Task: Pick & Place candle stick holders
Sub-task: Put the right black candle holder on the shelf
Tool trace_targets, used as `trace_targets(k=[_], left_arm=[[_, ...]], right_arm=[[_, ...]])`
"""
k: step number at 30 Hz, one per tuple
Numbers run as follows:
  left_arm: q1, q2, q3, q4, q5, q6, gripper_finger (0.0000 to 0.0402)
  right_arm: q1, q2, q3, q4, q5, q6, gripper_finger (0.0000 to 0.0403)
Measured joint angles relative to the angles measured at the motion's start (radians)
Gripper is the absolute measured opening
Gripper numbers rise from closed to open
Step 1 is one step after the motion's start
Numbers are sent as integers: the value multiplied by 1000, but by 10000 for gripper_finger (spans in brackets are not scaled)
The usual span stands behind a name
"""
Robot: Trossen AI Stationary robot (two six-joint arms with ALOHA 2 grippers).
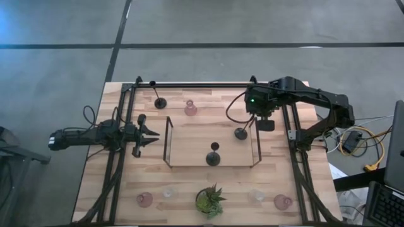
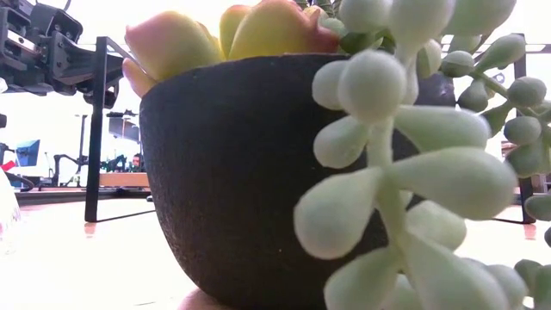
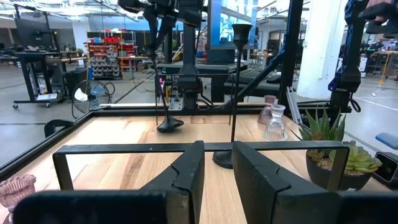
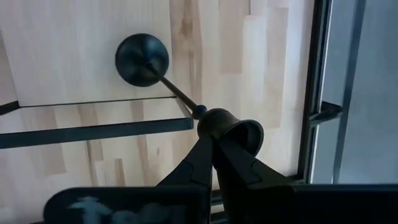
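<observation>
- Your right gripper [image 4: 214, 146] hung over the right end of the black wire-framed wooden tray [image 1: 168, 140], fingers shut at the cup of a black candle stick holder with a round base and thin stem [image 4: 142, 59].
- In the right wrist view, that holder's stem ran slantwise from the fingers to its round base; the base lay just on the inner side of the tray's right rail, though you couldn't tell whether it touched the wood.
- Your left gripper [image 1: 150, 134] waited well above the desk [image 1: 189, 173] just left of the tray, pointing at it, fingers part-open with nothing between them.
- A second black holder [image 1: 213, 157] stood inside the tray near its front rail.
- A third black holder [image 1: 160, 102] stood on the desk behind the tray's left end, its stem leaning towards the back rail.
- A squat pink glass holder [image 1: 190, 108] sat near it, behind the tray.
- Along the front edge you had another pink glass holder [image 1: 144, 200] at the left, and a tiny clear glass holder [image 1: 168, 192] beside it.
- To the right of the green potted plant in its dark pot [image 1: 210, 202] sat a second clear holder [image 1: 255, 195] and a third pink one [image 1: 283, 202].
- The low view was filled by that plant's dark pot, so it showed you none of the holders.
</observation>
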Motion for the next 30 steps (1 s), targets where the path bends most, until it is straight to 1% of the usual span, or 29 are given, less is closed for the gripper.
trace_targets(k=[3,10,13,16,24,28,30], left_arm=[[0,0,0,0,0,0,88],[0,0,0,0,0,0,88],[0,0,0,0,0,0,88],[0,0,0,0,0,0,88],[0,0,0,0,0,0,88],[0,0,0,0,0,0,88],[0,0,0,0,0,0,88]], right_arm=[[0,-1,0,0,-16,5,8],[0,0,0,0,-17,33,9],[0,1,3,0,-28,33,20],[0,2,11,0,-73,37,45],[0,2,29,0,-78,57,129],[0,2,35,0,-80,80,165],[0,2,38,0,-99,90,181]])
